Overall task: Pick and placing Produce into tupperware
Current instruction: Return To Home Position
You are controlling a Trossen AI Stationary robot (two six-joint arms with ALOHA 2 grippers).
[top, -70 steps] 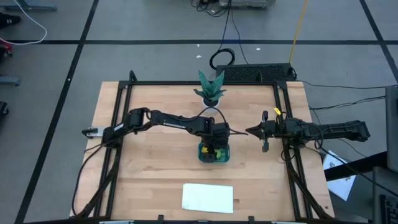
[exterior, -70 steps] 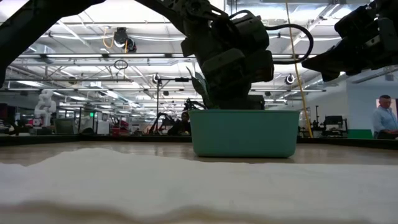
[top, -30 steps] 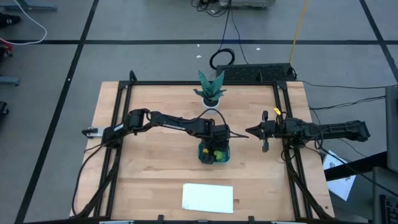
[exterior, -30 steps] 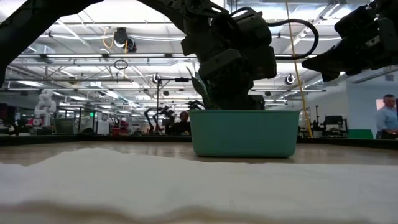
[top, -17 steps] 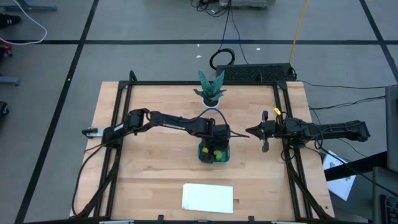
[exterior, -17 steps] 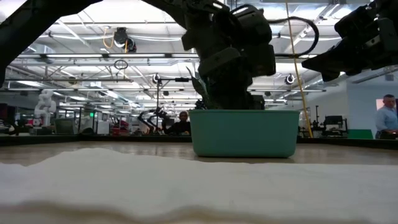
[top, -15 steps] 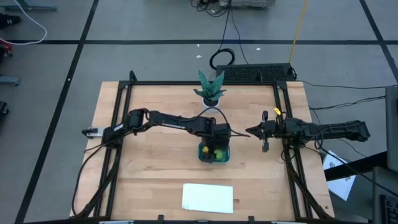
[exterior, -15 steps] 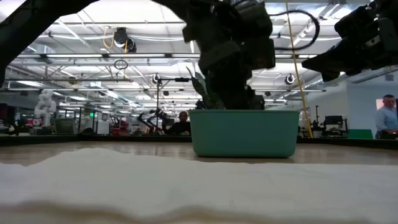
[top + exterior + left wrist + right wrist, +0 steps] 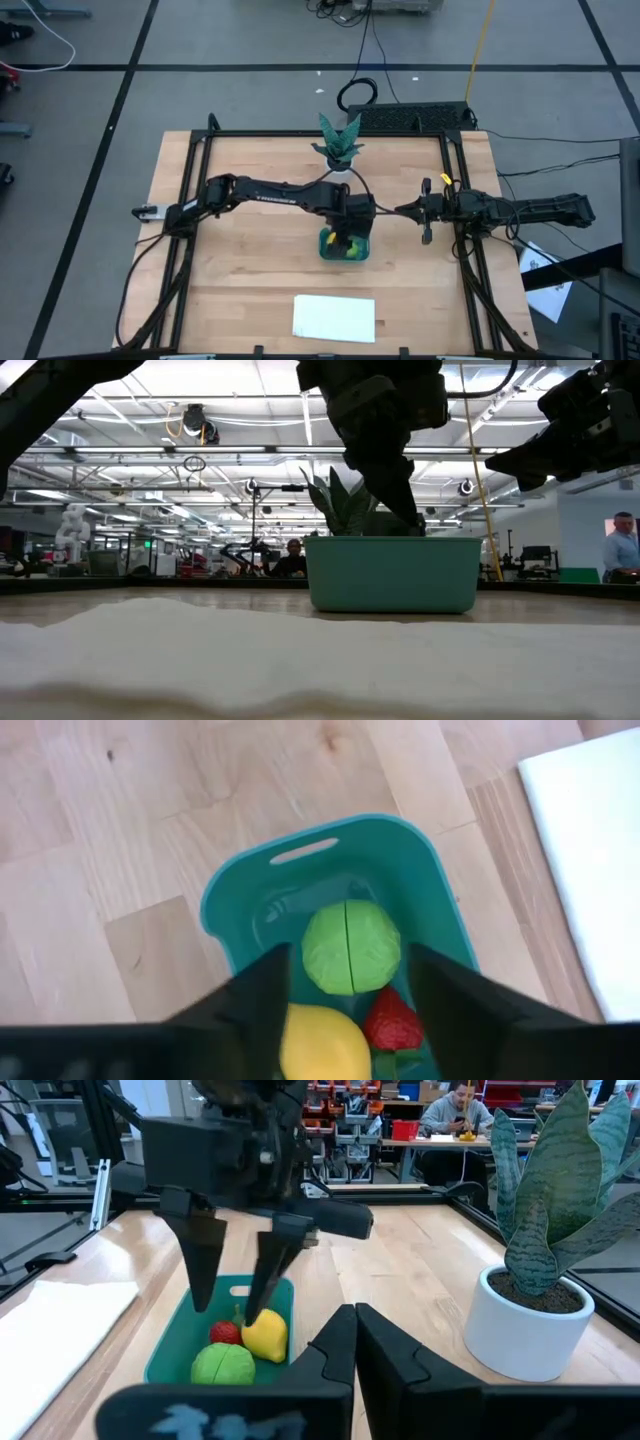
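Produce [image 9: 350,947] all sits in the tub [image 9: 215,910]; left gripper [image 9: 228,1302] hangs above it, wide, empty; right gripper [image 9: 405,211] waits closed beside it. Likely next: lift clear, retract home.

In your low view the tupperware [image 9: 393,574] wall hides everything inside it, and the white sheet [image 9: 300,660] at the near edge is only a blur. In the left wrist view the yellow piece [image 9: 318,1042] and the sheet both run off the picture's edge. The right wrist view shows you only part of the red piece [image 9: 225,1330], behind the lime green one [image 9: 222,1365]. From above, the left gripper [image 9: 347,232] covers the tub's far end, and the red piece is too small to make out.
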